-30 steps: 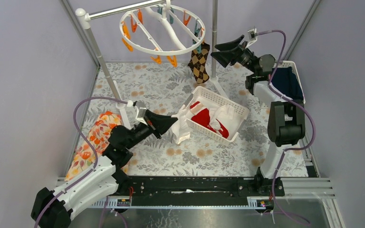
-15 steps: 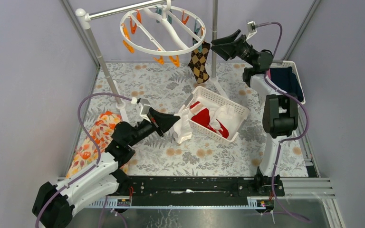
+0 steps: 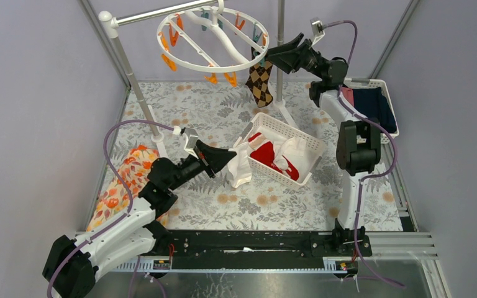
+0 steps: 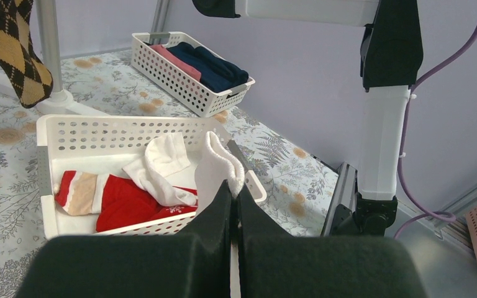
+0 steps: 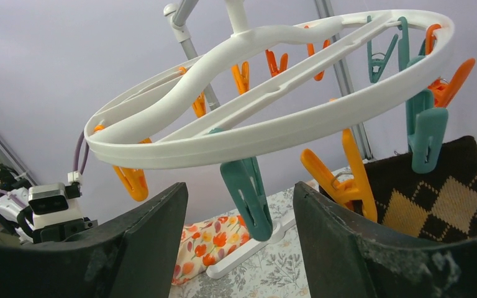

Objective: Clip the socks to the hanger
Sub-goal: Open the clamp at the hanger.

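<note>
One sock is up so far: the argyle sock [image 3: 260, 81] hangs from a teal pin at the near-right rim of the hanger [image 3: 186, 62], well above the table; as far as I can see the other pins on the ring dangle bare.

The rest is unclipped; the red socks [image 3: 267, 152] lie in the white basket [image 3: 279, 127] with a white sock [image 3: 292, 149] crumpled beside them.

The left gripper [image 3: 227, 158] is pinched tight on the whitish sock [image 3: 239, 167] at the basket's near corner; in the left wrist view its cuff pokes up just past the closed fingertips [image 4: 231, 186], so I judge this one is next for the ring.

The right gripper [image 3: 279, 53] is up at the hanger's right edge, jaws apart; its own camera shows a teal clothespin [image 5: 248, 192] hanging between the two fingers, neither one touching it, so no pin is squeezed open yet.

By my count, one sock is done and at least three are left.
</note>
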Robot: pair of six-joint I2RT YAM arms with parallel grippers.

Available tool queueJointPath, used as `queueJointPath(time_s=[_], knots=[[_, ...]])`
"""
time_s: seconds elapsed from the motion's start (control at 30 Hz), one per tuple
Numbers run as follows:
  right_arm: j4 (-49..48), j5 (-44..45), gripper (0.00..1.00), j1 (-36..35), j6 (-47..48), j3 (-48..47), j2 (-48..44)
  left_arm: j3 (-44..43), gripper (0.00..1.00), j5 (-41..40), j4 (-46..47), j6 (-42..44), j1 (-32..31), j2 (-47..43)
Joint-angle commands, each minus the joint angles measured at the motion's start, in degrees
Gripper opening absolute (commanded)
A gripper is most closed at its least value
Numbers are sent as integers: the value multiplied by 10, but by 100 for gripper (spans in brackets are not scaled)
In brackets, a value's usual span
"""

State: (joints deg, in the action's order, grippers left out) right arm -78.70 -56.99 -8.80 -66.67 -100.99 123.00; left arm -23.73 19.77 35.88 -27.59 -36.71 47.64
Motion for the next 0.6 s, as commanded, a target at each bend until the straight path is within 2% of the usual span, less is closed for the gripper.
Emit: queueJointPath(time_s=[0.0, 0.33, 0.57], knots=[[13, -22, 69, -15, 7, -54, 15, -18, 0, 7, 16, -1, 2, -1], [14, -29, 63, -26, 3, -67, 23, -18, 0, 5, 10, 0, 2, -9], [13, -31, 64, -30, -16, -94, 44, -18, 0, 6, 10, -3, 2, -12]])
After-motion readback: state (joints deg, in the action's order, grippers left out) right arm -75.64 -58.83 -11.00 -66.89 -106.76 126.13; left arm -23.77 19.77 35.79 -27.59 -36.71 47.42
